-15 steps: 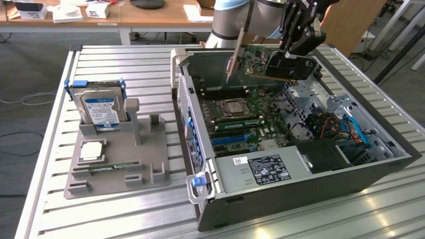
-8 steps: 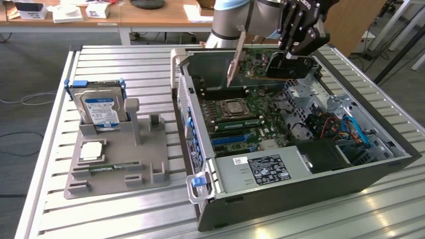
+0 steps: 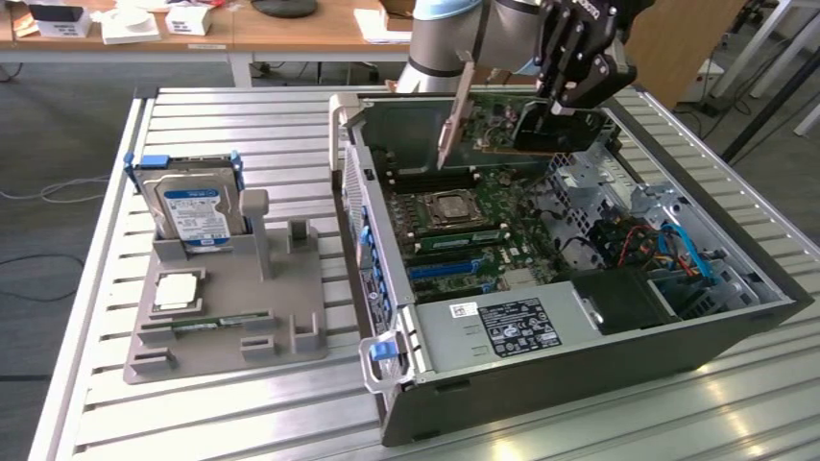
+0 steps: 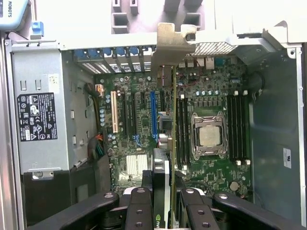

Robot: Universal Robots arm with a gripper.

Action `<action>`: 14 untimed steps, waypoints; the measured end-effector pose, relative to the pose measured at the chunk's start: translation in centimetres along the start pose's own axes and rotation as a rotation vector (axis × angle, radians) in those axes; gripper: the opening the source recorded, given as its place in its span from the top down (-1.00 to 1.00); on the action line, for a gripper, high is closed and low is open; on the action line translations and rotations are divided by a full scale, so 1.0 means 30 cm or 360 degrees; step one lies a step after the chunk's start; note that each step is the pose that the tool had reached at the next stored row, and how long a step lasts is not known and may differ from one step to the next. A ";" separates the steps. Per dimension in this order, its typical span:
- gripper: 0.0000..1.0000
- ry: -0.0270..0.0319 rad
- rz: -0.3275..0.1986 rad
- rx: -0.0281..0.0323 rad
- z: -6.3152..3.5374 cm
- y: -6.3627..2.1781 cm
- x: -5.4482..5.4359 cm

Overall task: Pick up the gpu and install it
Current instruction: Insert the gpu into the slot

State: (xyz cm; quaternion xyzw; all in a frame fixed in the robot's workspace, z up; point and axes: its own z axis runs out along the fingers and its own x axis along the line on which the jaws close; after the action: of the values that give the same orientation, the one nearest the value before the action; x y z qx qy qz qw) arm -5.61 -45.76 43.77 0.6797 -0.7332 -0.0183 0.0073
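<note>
1. The tool (image 3: 564, 104), black and jointed, pinches one gpu (image 3: 519, 130) by its upper edge.
2. The gpu is a thin, flat, dark card with a bent metal bracket (image 4: 175, 43) at one end. It hangs upright over the open computer case (image 3: 615, 355), above the green motherboard (image 3: 474, 230) and not seated.
3. Inside the case are one square metal processor socket (image 3: 446, 209) and one boxy silver power supply (image 3: 494, 327) with a black label.
4. One silver hard drive (image 3: 195, 206) stands upright in one grey moulded holder (image 3: 225, 331) on the ribbed metal counter (image 3: 256, 125).
</note>
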 end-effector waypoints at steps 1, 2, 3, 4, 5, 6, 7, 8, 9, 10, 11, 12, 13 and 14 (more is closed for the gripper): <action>0.46 0.00004 -0.0004 0.00002 0.003 0.001 0.000; 0.46 0.00005 -0.0008 0.00002 0.006 0.001 0.000; 0.46 0.00004 -0.0011 0.00003 0.009 0.002 0.000; 0.46 0.00008 -0.0014 0.00002 0.011 0.002 0.000; 0.46 0.00010 -0.0017 0.00002 0.013 0.003 0.000; 0.46 0.00009 -0.0021 0.00002 0.016 0.003 0.000; 0.46 0.00010 -0.0025 0.00004 0.019 0.004 0.000; 0.46 0.00013 -0.0030 0.00005 0.022 0.004 0.000; 0.46 0.00014 -0.0035 0.00005 0.025 0.005 -0.001; 0.46 0.00017 -0.0040 0.00007 0.027 0.005 -0.001; 0.46 0.00018 -0.0043 0.00007 0.028 0.006 -0.001; 0.46 0.00019 -0.0046 0.00008 0.029 0.006 -0.001; 0.46 0.00020 -0.0050 0.00008 0.032 0.007 -0.001; 0.46 0.00020 -0.0054 0.00009 0.036 0.007 -0.001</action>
State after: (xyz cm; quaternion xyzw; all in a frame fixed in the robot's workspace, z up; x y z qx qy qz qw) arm -5.86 -45.70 42.69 0.6920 -0.7216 -0.0177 0.0073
